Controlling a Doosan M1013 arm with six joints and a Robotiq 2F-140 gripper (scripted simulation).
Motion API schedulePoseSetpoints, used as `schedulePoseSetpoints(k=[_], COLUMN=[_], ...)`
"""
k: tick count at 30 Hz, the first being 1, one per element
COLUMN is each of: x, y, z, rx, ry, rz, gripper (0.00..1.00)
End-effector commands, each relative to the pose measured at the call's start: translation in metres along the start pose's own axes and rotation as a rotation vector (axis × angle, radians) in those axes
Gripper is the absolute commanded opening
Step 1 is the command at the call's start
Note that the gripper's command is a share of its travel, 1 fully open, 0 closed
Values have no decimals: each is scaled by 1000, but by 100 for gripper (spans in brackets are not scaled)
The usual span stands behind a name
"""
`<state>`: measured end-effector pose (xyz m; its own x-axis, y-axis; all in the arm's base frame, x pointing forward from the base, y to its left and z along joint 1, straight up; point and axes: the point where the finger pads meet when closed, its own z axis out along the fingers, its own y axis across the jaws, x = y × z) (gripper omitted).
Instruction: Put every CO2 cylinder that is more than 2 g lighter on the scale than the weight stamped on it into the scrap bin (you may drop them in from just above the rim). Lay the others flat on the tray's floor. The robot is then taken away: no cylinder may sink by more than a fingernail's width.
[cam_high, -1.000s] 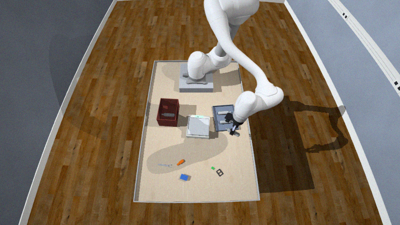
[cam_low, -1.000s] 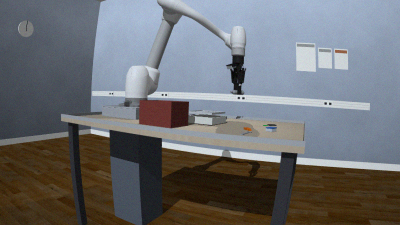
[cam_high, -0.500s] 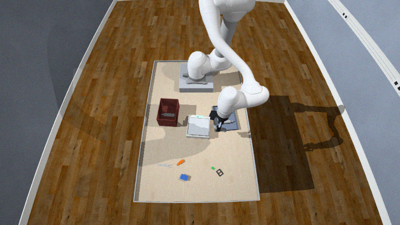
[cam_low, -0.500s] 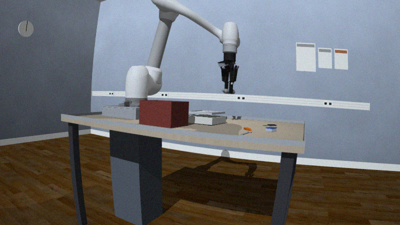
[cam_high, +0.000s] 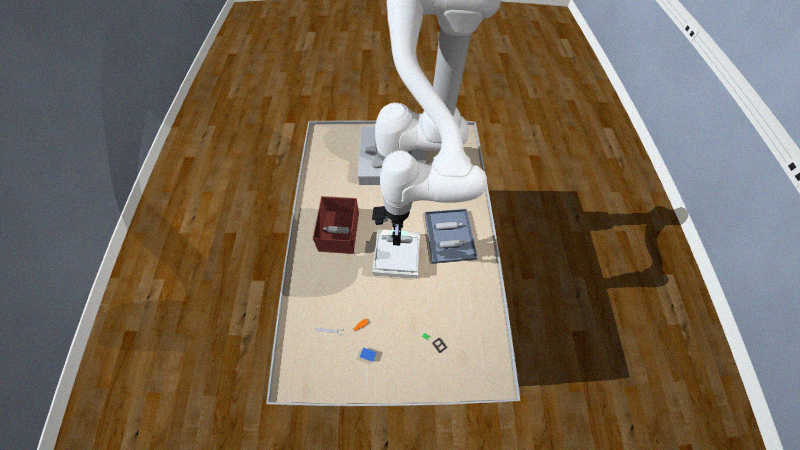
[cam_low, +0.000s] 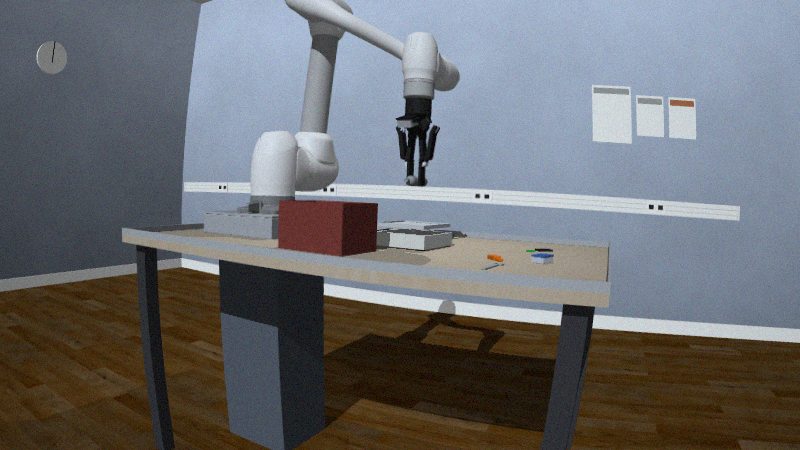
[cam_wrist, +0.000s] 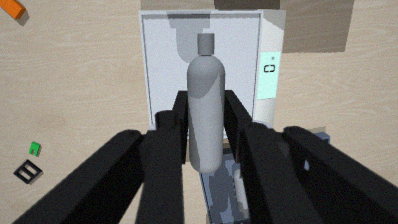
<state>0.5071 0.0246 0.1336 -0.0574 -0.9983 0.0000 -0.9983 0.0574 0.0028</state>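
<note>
My gripper (cam_high: 396, 240) (cam_low: 416, 177) (cam_wrist: 205, 105) is shut on a grey CO2 cylinder (cam_high: 405, 238) (cam_low: 412, 180) (cam_wrist: 205, 90) and holds it level, high above the white scale (cam_high: 396, 261) (cam_low: 416, 239) (cam_wrist: 165, 60). The scale's display (cam_wrist: 270, 70) is lit. The dark red scrap bin (cam_high: 334, 246) (cam_low: 327, 226) stands left of the scale and holds one cylinder (cam_high: 335, 229). The blue-grey tray (cam_high: 452, 255) (cam_wrist: 220, 195) lies right of the scale with two cylinders (cam_high: 450, 225) (cam_high: 450, 244) lying flat in it.
The arm's grey base block (cam_high: 368, 167) (cam_low: 240, 222) sits at the back of the table. Near the front lie a metal tool (cam_high: 330, 330), an orange piece (cam_high: 361, 324), a blue block (cam_high: 368, 354), a green piece (cam_high: 425, 336) and a black frame (cam_high: 439, 345).
</note>
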Motion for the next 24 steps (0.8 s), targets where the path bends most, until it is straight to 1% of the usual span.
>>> schedulePoseSetpoints(k=[1, 6, 12, 14, 24], x=[0, 0, 0, 0, 0], y=[0, 0, 0, 0, 0], z=[3, 15, 39, 39, 81], rx=[0, 0, 0, 0, 0], ry=[-1, -1, -1, -1, -1], rz=[0, 0, 0, 0, 0], gripper=[10, 10, 10, 10, 10])
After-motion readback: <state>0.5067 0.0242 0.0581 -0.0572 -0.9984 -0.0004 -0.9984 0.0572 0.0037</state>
